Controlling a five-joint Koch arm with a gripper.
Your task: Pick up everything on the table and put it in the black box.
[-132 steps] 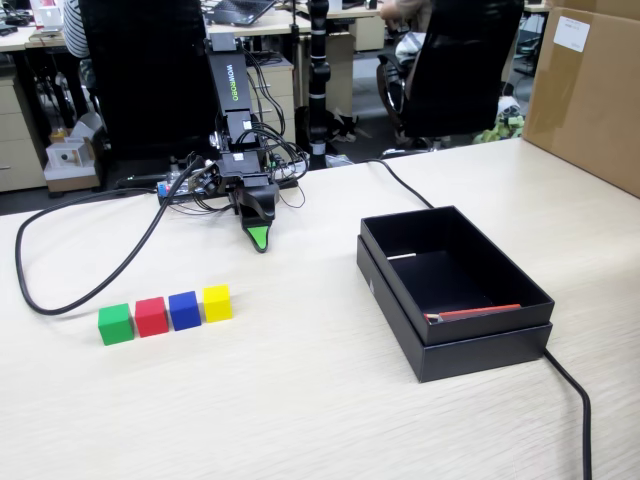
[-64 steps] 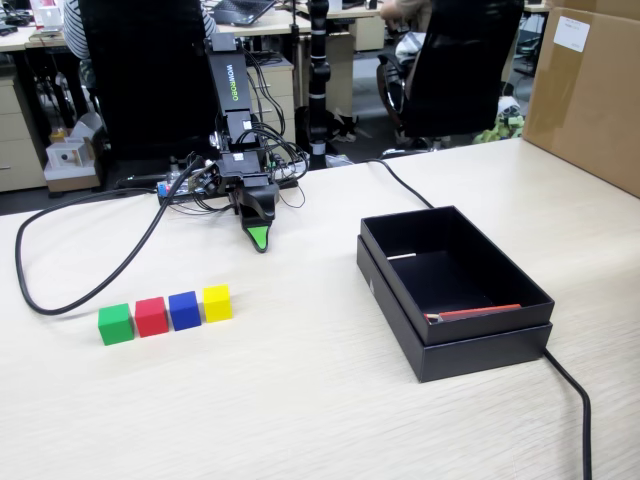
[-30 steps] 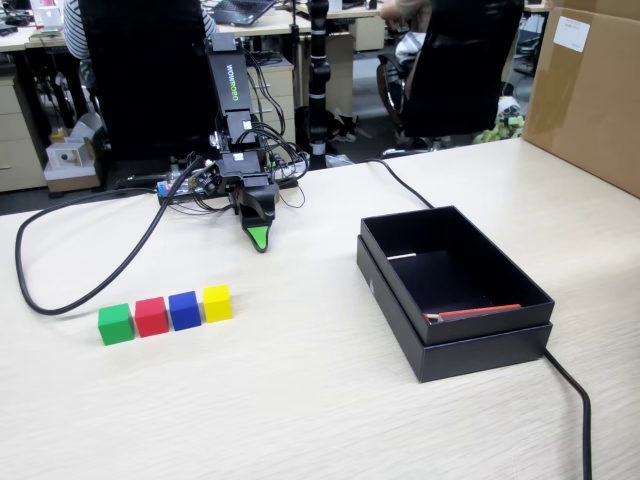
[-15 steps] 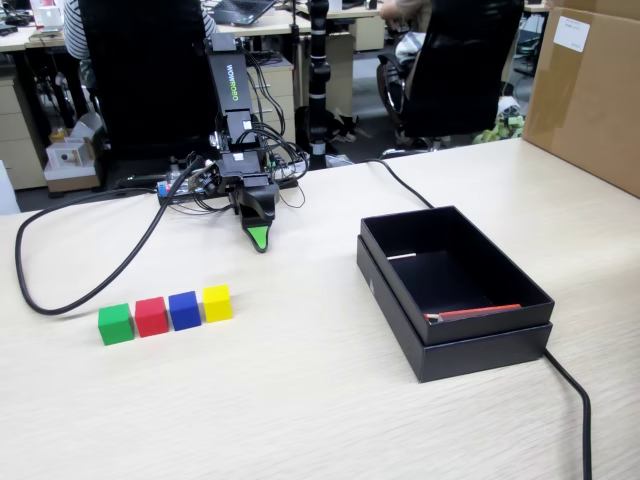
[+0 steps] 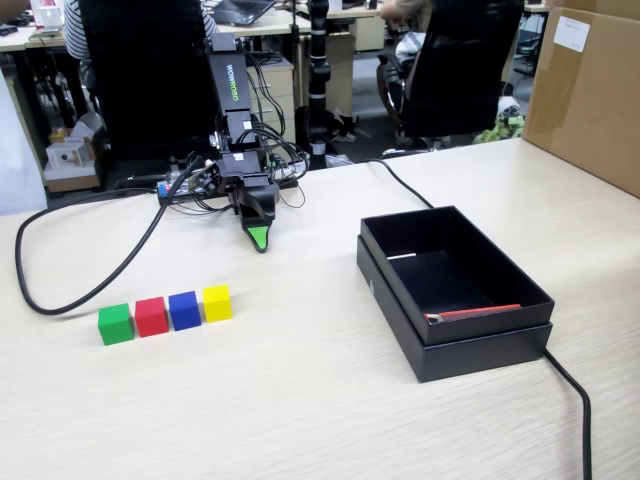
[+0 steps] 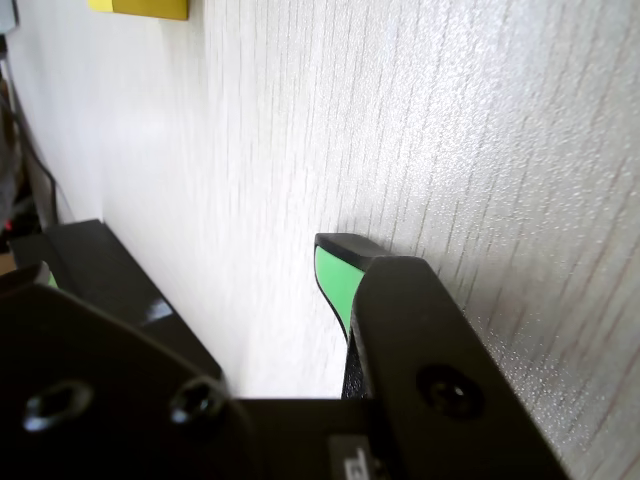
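Four cubes stand in a row on the pale wooden table in the fixed view: green (image 5: 115,324), red (image 5: 151,316), blue (image 5: 184,310) and yellow (image 5: 217,302). The black box (image 5: 470,355) sits open to their right, with a thin red strip (image 5: 475,313) inside. My gripper (image 5: 258,238) hangs tip-down just above the table, behind the yellow cube and apart from it. In the wrist view my gripper (image 6: 190,268) is open and empty, its green-padded jaws wide apart. An edge of the yellow cube (image 6: 140,8) shows at the top and the black box (image 6: 110,265) at the left.
A black cable (image 5: 60,290) loops across the table's left side. Another cable (image 5: 572,395) runs from the box's right corner to the front edge. A cardboard box (image 5: 590,90) stands at the far right. Office chairs and the arm's base wiring (image 5: 200,185) are behind.
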